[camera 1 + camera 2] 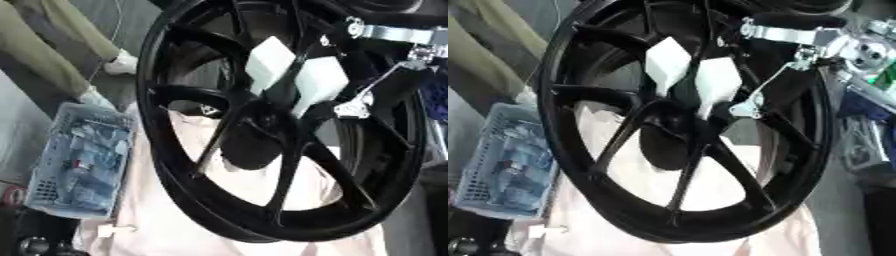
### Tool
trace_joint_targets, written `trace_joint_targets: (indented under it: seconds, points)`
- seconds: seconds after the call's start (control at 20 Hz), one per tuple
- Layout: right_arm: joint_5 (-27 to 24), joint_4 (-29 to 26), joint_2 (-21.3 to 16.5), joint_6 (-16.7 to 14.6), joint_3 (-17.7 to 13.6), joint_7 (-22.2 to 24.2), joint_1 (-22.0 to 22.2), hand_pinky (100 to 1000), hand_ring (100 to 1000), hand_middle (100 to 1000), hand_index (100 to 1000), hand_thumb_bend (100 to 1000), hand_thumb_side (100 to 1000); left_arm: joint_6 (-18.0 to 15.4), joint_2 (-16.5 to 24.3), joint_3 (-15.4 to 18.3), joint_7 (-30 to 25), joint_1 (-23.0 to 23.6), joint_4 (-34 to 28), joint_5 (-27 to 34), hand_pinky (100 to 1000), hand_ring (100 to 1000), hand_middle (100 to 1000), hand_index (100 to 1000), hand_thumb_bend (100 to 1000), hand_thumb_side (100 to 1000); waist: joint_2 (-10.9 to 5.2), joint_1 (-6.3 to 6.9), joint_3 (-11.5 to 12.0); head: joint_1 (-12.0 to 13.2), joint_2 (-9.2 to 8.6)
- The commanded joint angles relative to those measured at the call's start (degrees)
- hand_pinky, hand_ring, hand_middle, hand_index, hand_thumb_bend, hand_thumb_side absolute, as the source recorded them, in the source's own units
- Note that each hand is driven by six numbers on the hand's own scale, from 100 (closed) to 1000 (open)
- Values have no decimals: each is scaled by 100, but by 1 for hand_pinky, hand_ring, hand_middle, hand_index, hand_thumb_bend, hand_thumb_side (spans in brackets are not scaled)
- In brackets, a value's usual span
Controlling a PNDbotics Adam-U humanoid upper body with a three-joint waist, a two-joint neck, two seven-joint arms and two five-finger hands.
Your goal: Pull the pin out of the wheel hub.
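1. Right now we look at a black spoked wheel (289, 200) standing close before us, filling most of both views over a pale cloth (175, 230).
2. At the wheel's hub (262, 135) we see two white cube-headed pins standing; whether our gripper clasps either, we cannot tell.
3. Left of the wheel sits a pale mesh basket (52, 150) of small items.
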Motion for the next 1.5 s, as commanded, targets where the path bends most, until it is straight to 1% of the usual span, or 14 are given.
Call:
trace_joint_targets:
  seconds: [0.05,0.1,0.15,0.25,0.3,0.35,0.4,0.95,1.3,1.5]
  points:
    - [-65,-36,-122,9,-100,-10,-70,641,778,532,678,374,118,10,61,-6,-5,-29,-102,-1,905,765,704,784,100,698,-140,57,-13,-21,35]
    - [-100,-36,-108,10,-100,-27,-68,617,754,483,626,244,100,14,60,-6,-7,-33,-102,-2,905,765,705,784,100,698,-150,60,-10,-22,35]
    - [-161,-36,-103,16,-100,-48,-70,613,751,476,619,209,100,19,59,-5,-9,-35,-102,-3,905,765,705,784,100,697,-157,61,-8,-23,35]
    - [-306,-36,-104,30,-105,-79,-83,610,748,471,612,176,100,28,56,-4,-12,-40,-102,-2,906,765,705,784,100,698,-168,60,-6,-29,35]
    - [-377,-36,-106,39,-113,-93,-92,604,742,460,599,137,100,32,56,-5,-14,-41,-102,-2,906,766,705,784,100,697,-172,60,-5,-29,35]
    - [-439,-36,-110,52,-121,-103,-102,604,742,460,599,137,100,34,57,-5,-17,-42,-102,-3,906,766,705,784,100,697,-176,60,-4,-30,35]
    - [-490,-36,-114,64,-130,-111,-111,601,738,455,594,108,100,36,58,-3,-17,-44,-102,-4,906,765,705,784,100,697,-181,61,-3,-31,35]
    - [-833,-36,-170,168,-262,-132,-190,581,718,422,562,100,100,49,64,12,2,-23,-102,-14,906,766,704,784,100,694,-250,87,-43,-25,35]
    - [-1090,-36,-203,203,-398,-187,-247,569,711,411,552,100,100,59,53,17,11,-3,-102,-23,906,765,704,784,100,693,-282,139,-87,-24,35]
    - [-1270,-36,-238,168,-520,-228,-278,560,707,407,550,100,100,63,45,20,13,16,-102,-24,906,765,704,784,100,692,-303,178,-123,-23,35]
